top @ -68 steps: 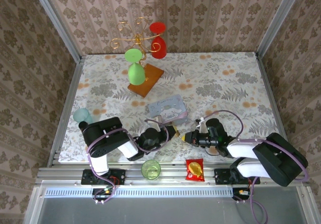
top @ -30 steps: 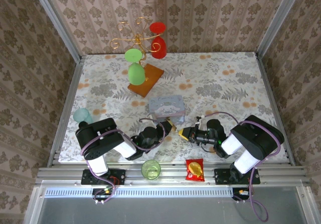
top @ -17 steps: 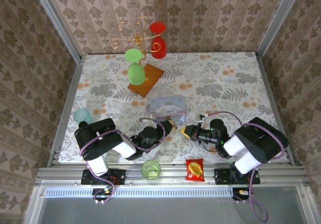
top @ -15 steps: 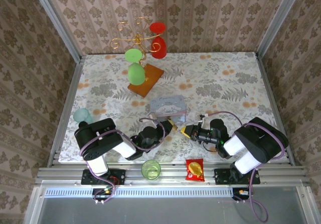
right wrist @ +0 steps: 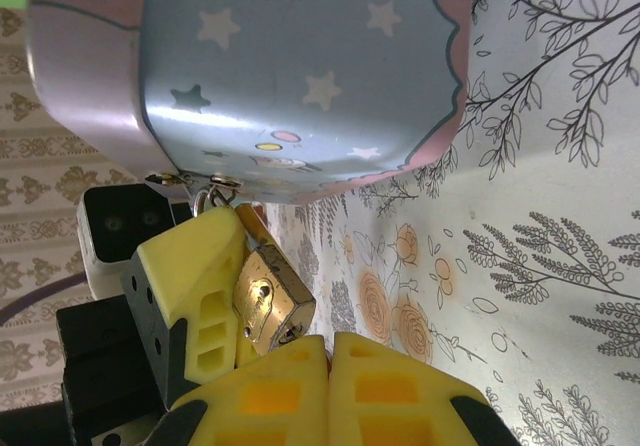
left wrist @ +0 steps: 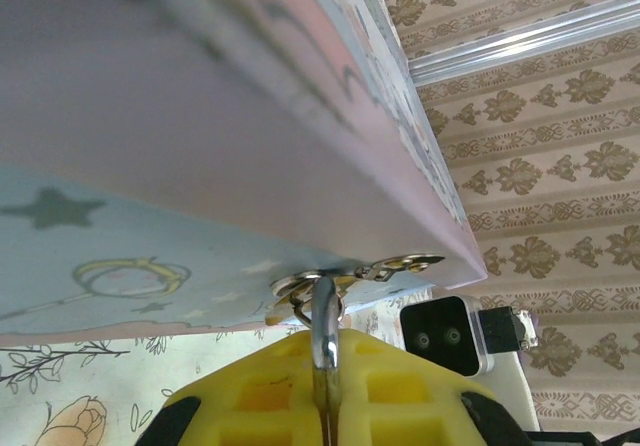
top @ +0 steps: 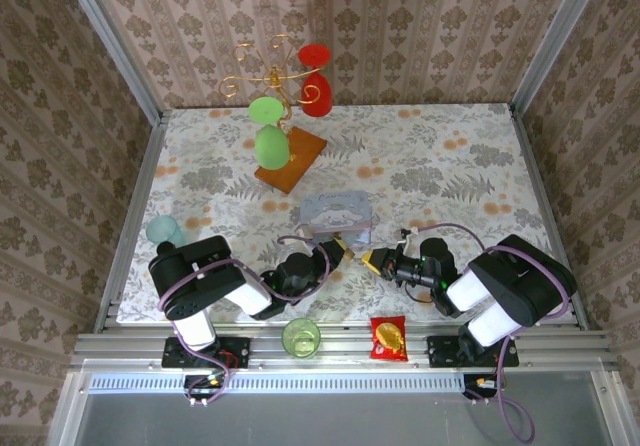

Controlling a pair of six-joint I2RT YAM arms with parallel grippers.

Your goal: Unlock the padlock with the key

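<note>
**Right gripper at the padlock's base, insertion in hand**

The step in hand looks like seating the key. The left gripper is clamped on the small brass-gold padlock. In the left wrist view the padlock's thin silver shackle rises between the yellow fingers at bottom centre. It passes through the metal hasp under the blue and pink cartoon tin.

In the right wrist view the padlock hangs tilted at lower left of centre, just below the tin's corner. The right gripper has its fingers pressed together at the bottom edge. No key can be made out between their tips and the padlock's lower end. Whether its blade is in the keyway, I cannot tell.

Both arms lie low and stretched over the floral tablecloth, wrists facing each other in front of the tin.

Next, I judge, the right wrist must push the key along the padlock's axis and then twist it. Meanwhile the left holds the body steady against that turn.
</note>
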